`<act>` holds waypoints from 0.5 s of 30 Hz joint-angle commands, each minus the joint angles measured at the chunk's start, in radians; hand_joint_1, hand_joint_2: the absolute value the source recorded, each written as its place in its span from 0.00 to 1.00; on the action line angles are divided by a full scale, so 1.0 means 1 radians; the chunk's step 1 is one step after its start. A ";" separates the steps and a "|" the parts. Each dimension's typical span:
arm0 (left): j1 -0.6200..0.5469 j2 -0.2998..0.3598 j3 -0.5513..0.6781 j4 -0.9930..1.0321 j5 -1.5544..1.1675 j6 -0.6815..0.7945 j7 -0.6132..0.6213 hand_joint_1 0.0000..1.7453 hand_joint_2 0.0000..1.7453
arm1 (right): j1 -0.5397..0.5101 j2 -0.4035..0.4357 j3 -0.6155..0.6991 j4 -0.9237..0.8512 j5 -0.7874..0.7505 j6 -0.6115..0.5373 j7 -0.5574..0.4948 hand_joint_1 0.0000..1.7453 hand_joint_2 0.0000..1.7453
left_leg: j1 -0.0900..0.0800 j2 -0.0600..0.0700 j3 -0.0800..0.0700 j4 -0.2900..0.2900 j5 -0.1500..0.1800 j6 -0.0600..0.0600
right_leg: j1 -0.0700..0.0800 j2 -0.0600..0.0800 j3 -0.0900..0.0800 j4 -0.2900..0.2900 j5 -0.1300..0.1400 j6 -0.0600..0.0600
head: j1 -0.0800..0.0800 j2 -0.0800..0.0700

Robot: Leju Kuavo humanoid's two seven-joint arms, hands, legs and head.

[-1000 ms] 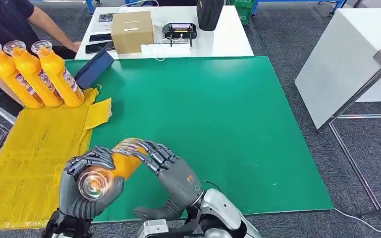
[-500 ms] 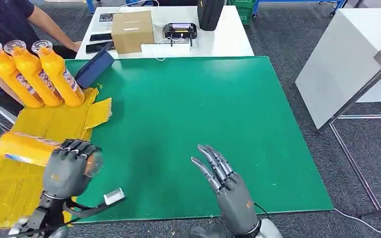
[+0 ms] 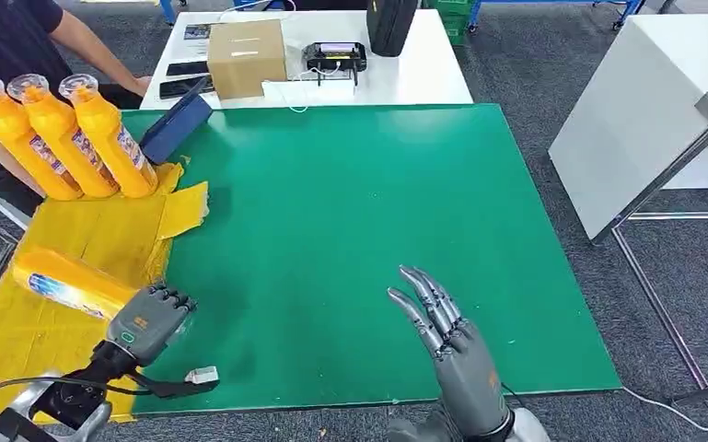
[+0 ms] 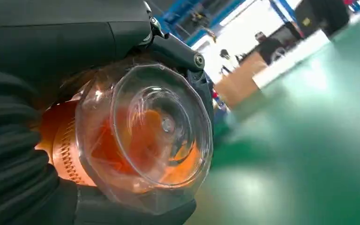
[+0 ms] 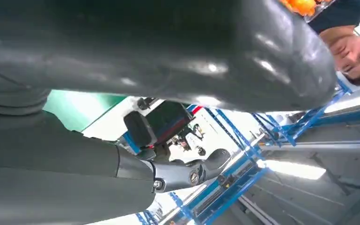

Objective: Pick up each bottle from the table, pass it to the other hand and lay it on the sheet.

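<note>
Head view: the left hand [image 3: 150, 318] gripped an orange bottle [image 3: 72, 283] by its cap end, lying low over the yellow sheet [image 3: 101, 235]. The right hand [image 3: 451, 345] hovered released, fingers spread, well apart from the sheet.

Left wrist view: the clear cap [image 4: 145, 136] looked smooth, rigid and probably slippery; the ribbed neck seemed the firmer hold.
</note>
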 commanded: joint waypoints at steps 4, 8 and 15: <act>-0.015 -0.064 0.042 0.132 0.005 -0.044 -0.107 1.00 1.00 | -0.031 0.007 -0.017 0.048 -0.010 0.017 -0.005 0.00 0.00 | 0.001 -0.002 0.003 -0.001 0.000 -0.001 | 0.001 0.003 0.003 -0.001 0.000 -0.002 | 0.000 0.000; -0.022 -0.067 0.054 0.145 0.058 -0.067 -0.158 1.00 1.00 | -0.039 0.005 -0.015 0.056 -0.016 0.022 -0.007 0.00 0.00 | 0.002 -0.003 0.004 -0.001 -0.001 -0.001 | 0.001 0.004 0.004 -0.001 -0.001 -0.002 | 0.000 0.000; -0.012 -0.092 0.093 0.113 0.248 -0.104 -0.265 0.00 1.00 | -0.055 0.009 -0.010 0.080 -0.020 0.025 -0.008 0.00 0.00 | 0.001 -0.002 0.003 -0.001 0.000 -0.001 | 0.001 0.003 0.003 -0.001 0.000 -0.002 | 0.000 0.000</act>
